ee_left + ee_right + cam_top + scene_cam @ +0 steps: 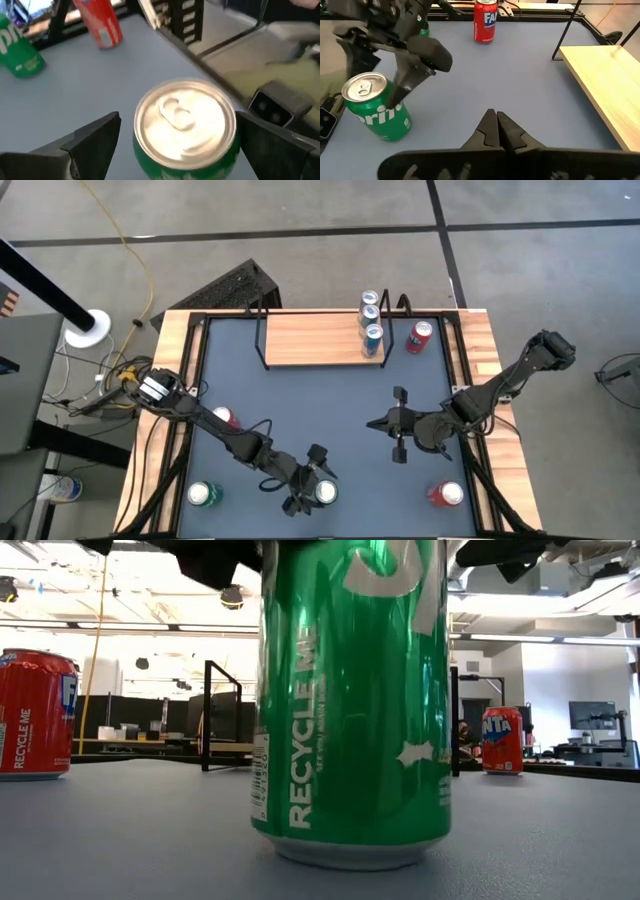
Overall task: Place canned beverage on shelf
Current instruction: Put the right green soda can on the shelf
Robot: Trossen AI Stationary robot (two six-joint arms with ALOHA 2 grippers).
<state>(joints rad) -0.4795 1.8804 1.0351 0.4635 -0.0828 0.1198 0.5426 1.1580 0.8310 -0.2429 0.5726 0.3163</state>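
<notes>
A green can (326,492) stands upright on the dark tabletop near its front edge; it fills the low view (350,700). My left gripper (312,480) is open, its two fingers (95,135) on either side of the can's top (185,127). My right gripper (398,425) is shut and empty, mid-table right; its fingertips meet in the right wrist view (496,117). The light-wood shelf (310,338) with its black wire frame stands at the table's far side, with three blue-silver cans (372,320) at its right end. My left gripper comes at the green can's upper wall (385,100) slanting down from the table's left, one finger on each side. A gap shows beside one finger (100,132). I cannot tell whether the other finger (260,135) touches the can. The can stands on its base on the table.
A red can (420,336) stands on the table right of the shelf, another (446,495) at the near right corner, a third (225,418) under the left arm. A second green can (203,495) stands near left. Wooden rails (480,360) edge the table.
</notes>
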